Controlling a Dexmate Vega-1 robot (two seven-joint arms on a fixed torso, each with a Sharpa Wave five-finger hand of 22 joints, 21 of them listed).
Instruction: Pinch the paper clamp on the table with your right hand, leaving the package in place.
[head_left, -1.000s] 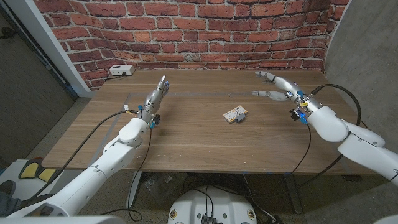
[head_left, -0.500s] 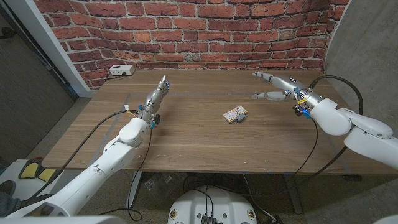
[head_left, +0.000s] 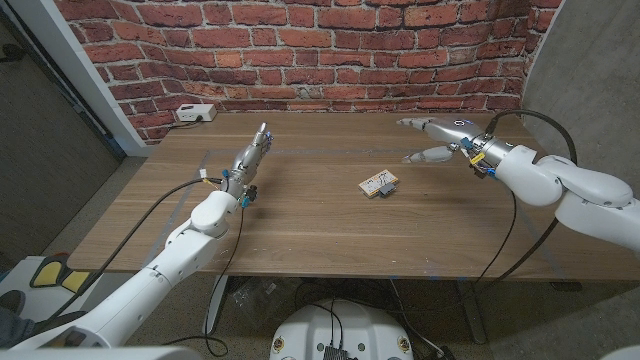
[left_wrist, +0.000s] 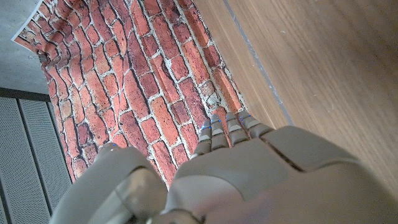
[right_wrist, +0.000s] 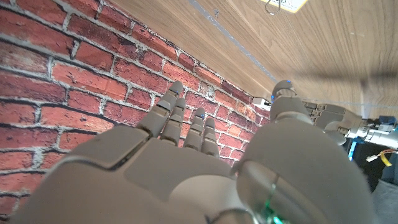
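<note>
Nearest the robot, the wooden table was seen running across the head view, its front edge partly covered by the left arm. The left hand was held at about ten o'clock from the table's middle, fingers extended together toward the brick wall and nothing held; whether it touched the wood could not be told. In the left wrist view the palm side of that hand was seen, with the thumb and fingers visible against the bricks.

Near the table's middle, slightly toward three o'clock, the paper clamp was found lying on the wood, apart from both hands. It was too small for its handles or jaws to be made out; a pale upper face and a darker edge were all that could be distinguished. Its long axis was seen to run from about eight o'clock to two o'clock. In the right wrist view it was cut off by the frame edge.

Farther back, at about two o'clock from the clamp, the right hand was held above the table, fingers spread and thumb apart, nothing gripped, pointing toward nine o'clock. A white box was seen on the far left corner by the wall.
</note>
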